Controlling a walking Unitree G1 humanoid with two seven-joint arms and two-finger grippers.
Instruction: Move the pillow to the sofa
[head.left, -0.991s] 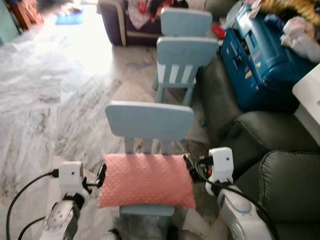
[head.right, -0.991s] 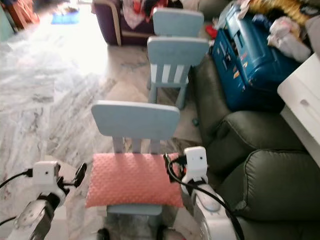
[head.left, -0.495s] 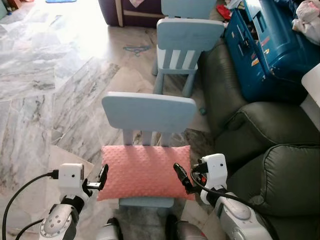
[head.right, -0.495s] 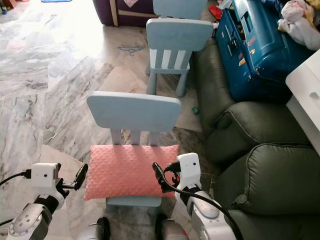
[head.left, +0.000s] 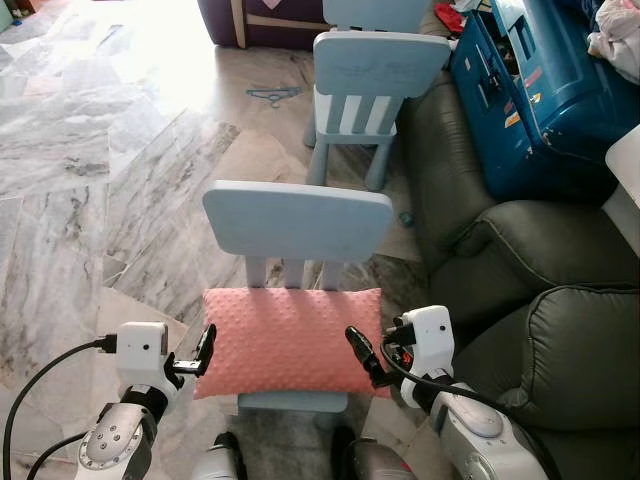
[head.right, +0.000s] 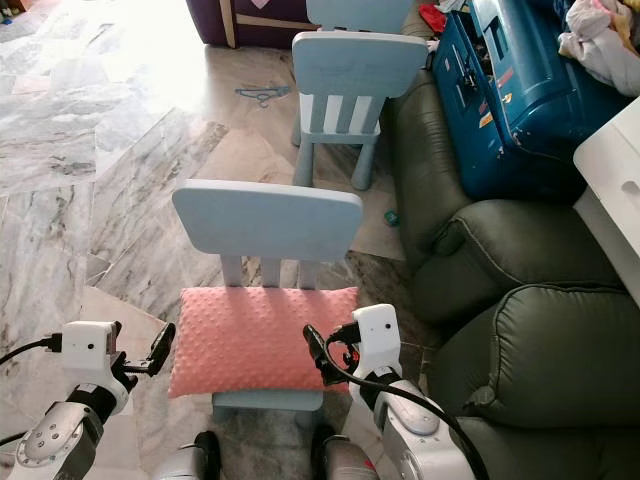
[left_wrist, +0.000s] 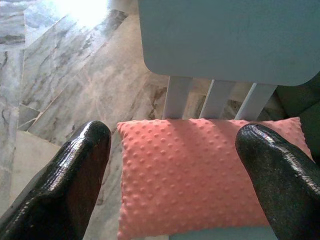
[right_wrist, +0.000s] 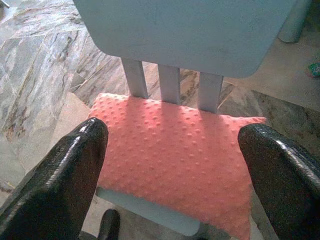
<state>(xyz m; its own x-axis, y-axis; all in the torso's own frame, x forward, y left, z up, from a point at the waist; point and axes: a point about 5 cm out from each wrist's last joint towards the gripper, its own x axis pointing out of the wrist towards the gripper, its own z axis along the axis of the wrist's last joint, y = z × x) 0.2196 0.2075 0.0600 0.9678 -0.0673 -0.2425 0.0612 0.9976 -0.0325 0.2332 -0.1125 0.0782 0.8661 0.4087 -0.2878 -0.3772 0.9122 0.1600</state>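
My two arms are silver with rounded joints, each ending in a white boxy wrist block. Black cables loop off both wrists. The left gripper (head.left: 205, 351) and right gripper (head.left: 362, 354) have long, glossy black fingers.

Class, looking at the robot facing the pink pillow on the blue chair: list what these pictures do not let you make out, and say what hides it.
- Chair seat: covered by the pillow, both eye views.
- Chair's front legs: hidden beneath pillow and seat.
- Right gripper contact with the pillow: it overlaps the pillow's edge; touch unclear.
- Sofa: cut off by the right edge.
- Farthest chair: cut by the top edge.
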